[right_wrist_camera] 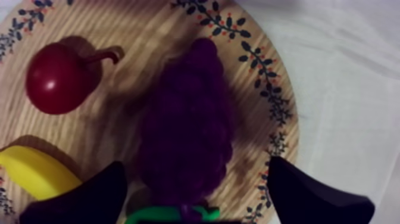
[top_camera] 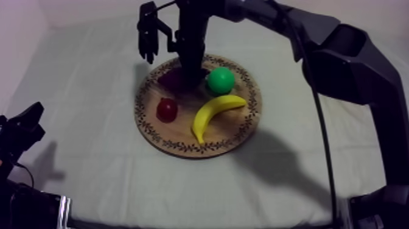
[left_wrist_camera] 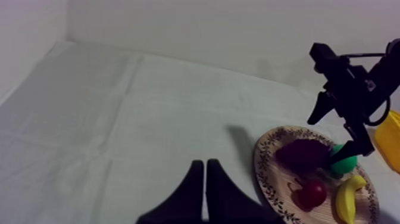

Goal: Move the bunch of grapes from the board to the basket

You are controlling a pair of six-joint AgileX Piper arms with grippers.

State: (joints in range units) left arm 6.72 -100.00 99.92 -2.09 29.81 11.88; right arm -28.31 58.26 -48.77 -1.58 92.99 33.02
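The round wooden board (top_camera: 176, 133) is warm honey-brown with a fine straight grain. Its rim carries a ring of dark leaf sprigs dotted with small red berries. On the board, the knobbly bunch of grapes (right_wrist_camera: 187, 128) is deep purple. The small red fruit (right_wrist_camera: 56, 77) is glossy with a darker stalk, the curved banana (top_camera: 214, 113) bright yellow, and the rounded pear (top_camera: 220, 80) vivid green. Beside the board is a yellow basket (left_wrist_camera: 390, 140). Under the board lies the plain grey-white worktop cloth (top_camera: 91, 152).

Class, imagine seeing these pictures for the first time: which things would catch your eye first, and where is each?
The right gripper stands out, open over the bunch of grapes at the far side of the round wooden board. Beside the grapes lie a green pear, a yellow banana and a small red fruit. The left gripper rests shut, low on the left side.
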